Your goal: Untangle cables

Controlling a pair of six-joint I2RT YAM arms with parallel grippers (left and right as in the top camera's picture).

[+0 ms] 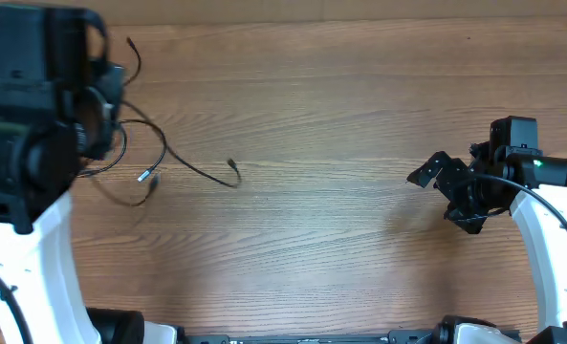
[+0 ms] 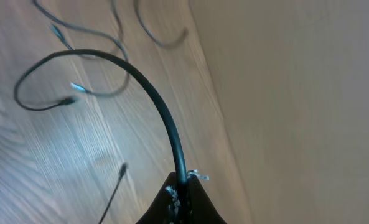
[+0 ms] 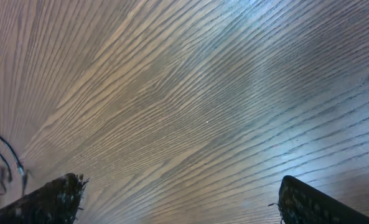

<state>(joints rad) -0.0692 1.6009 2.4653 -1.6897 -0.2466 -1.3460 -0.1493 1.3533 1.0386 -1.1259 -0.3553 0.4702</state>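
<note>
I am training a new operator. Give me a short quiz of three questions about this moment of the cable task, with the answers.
1. True or false: the right gripper is shut on a cable.
2. What does the left gripper hold? A: a black cable; B: a silver plug alone; C: nothing.
3. Fill in: the loose cables lie on the table near the ____ arm.
Key: 1 false, it is open above bare wood; 2 A; 3 left.
</note>
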